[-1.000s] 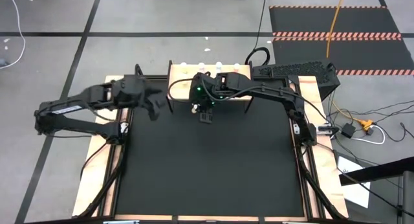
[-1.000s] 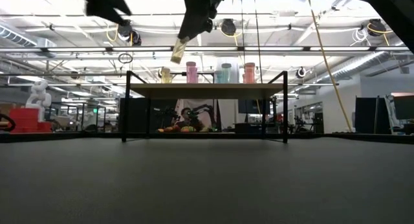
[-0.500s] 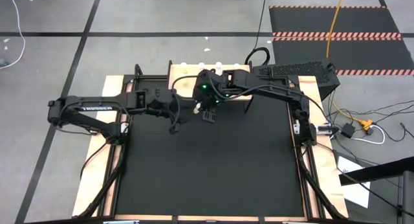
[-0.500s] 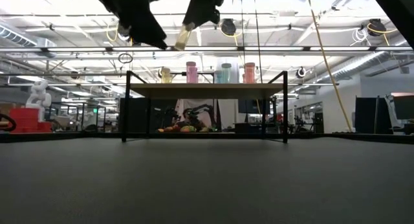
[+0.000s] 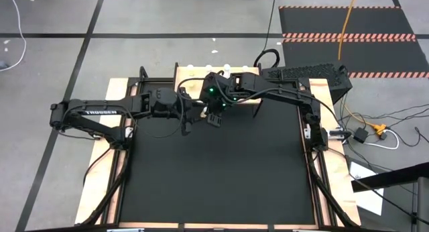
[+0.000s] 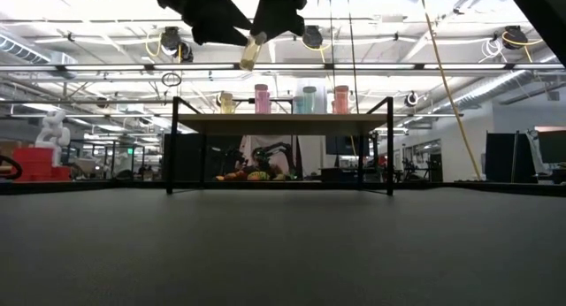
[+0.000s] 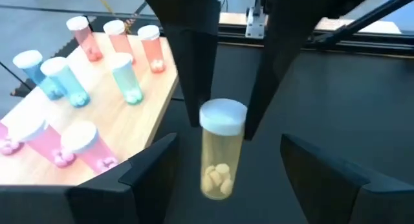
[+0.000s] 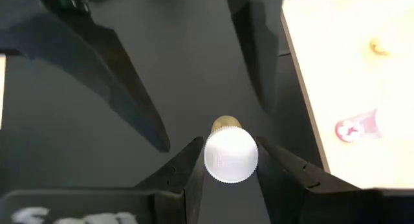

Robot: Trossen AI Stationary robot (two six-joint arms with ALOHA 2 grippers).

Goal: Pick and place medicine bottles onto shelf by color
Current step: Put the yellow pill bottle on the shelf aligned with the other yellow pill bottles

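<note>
A yellow medicine bottle [image 7: 218, 160] with a white cap hangs in the air before the shelf [image 5: 190, 76], with my right gripper [image 8: 230, 160] shut on it. My left gripper [image 7: 226, 143] is open. It comes in from the table's left, and its two fingers stand on either side of the bottle's body without touching it. Several pink and blue-green bottles [image 7: 121, 78] stand upright on the shelf's wooden top [image 7: 110, 130]. In the low view the held bottle [image 6: 251, 53] hangs higher than the shelf top [image 6: 283, 122]. My right gripper pinches the bottle's white cap [image 8: 218, 160] between its two fingers. The fingers [image 7: 191, 68] come from above, slanting down. The bottle hangs below them, slightly tilted and well clear of the table.
The black mat [image 5: 214, 171] spreads between the arms toward the near edge. The shelf stands on thin black legs [image 6: 174, 147] at the table's far edge. Wooden strips [image 5: 315, 91] run along the table's sides.
My left gripper has swung from the table's left side toward the held bottle, sinking and levelling out. Its open fingers now flank the bottle. My right gripper has rolled a little and lifted the bottle slightly.
</note>
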